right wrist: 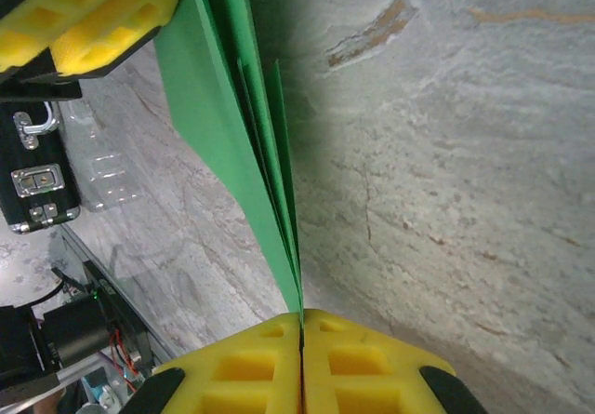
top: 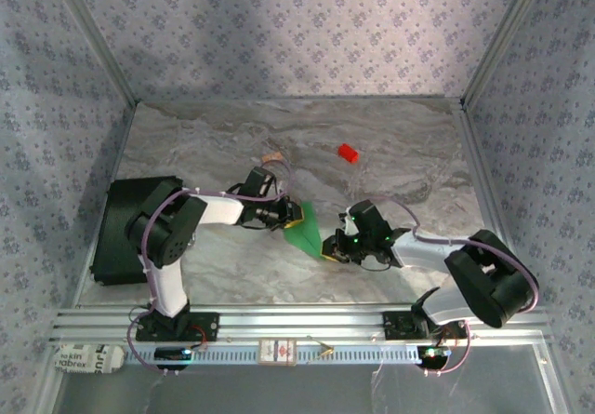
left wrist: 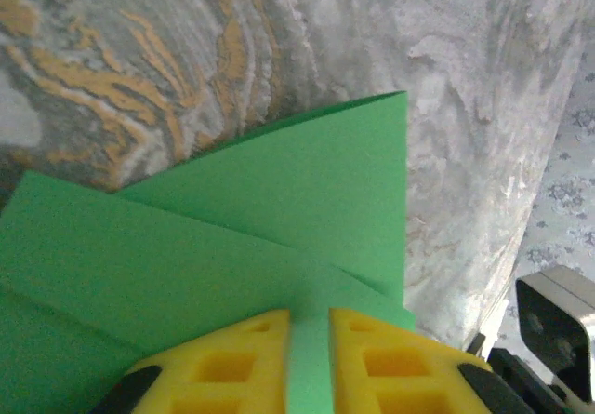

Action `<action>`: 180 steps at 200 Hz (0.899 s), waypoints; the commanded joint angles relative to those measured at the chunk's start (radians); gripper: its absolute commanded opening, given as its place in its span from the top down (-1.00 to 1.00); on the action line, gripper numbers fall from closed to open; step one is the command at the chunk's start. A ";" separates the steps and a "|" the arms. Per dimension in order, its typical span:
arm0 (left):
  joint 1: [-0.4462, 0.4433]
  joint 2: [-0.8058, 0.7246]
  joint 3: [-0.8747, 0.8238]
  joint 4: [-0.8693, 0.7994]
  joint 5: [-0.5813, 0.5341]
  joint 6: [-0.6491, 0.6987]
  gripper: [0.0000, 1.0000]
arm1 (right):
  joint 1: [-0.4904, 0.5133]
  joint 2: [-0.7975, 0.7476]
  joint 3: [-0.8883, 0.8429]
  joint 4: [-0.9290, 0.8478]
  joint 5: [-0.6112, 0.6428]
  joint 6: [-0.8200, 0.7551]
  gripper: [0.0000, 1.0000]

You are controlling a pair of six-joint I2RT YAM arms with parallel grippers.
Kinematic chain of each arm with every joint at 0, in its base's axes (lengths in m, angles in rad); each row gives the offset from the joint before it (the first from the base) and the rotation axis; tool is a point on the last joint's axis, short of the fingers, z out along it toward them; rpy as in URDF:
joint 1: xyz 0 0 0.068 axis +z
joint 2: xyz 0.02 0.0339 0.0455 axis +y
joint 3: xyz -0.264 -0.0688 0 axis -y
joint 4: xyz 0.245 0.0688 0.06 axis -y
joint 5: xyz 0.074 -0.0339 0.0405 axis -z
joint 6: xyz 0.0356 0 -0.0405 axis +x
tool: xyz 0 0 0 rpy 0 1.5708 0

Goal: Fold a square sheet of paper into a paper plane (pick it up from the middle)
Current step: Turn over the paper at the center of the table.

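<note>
Top external view, near edge first: on the alu rail (top: pixel 307 326) by the L arm base lies a white packet (top: pixel 85 357) w/ dark print, approx. "rabrex", rest cut off. Mid-rail there's a small card (top: pixel 276 351) w/ a red mark, too small to read.

Next out, a black case (top: pixel 116 233) sits at the bench's (top: pixel 390 135) left side. No lettering I can make out on it.

Bench centre: green paper (top: pixel 305 233), folded in layers, is held up between both arms. Right hand (top: pixel 333 249) is clenched on its narrow end, yellow fingers pressed tight on the sheet. Left hand (top: pixel 290 217) is at the opposite edge. Its fingers are slightly apart w/ paper in the gap, so can't tell if it grips.

Further back: a tan piece (top: pixel 272 158), then a red block (top: pixel 348 153), both well apart from the paper.
</note>
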 commanded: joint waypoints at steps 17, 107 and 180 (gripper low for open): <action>0.005 -0.150 0.036 -0.077 -0.027 0.042 0.36 | -0.008 -0.134 0.062 -0.275 0.123 -0.157 0.86; 0.011 -0.344 0.019 -0.272 -0.197 0.153 0.21 | 0.023 -0.339 0.247 -0.704 0.634 -0.382 0.88; 0.045 -0.443 -0.045 -0.273 -0.315 0.129 0.20 | 0.227 -0.153 0.446 -1.074 1.168 -0.402 0.89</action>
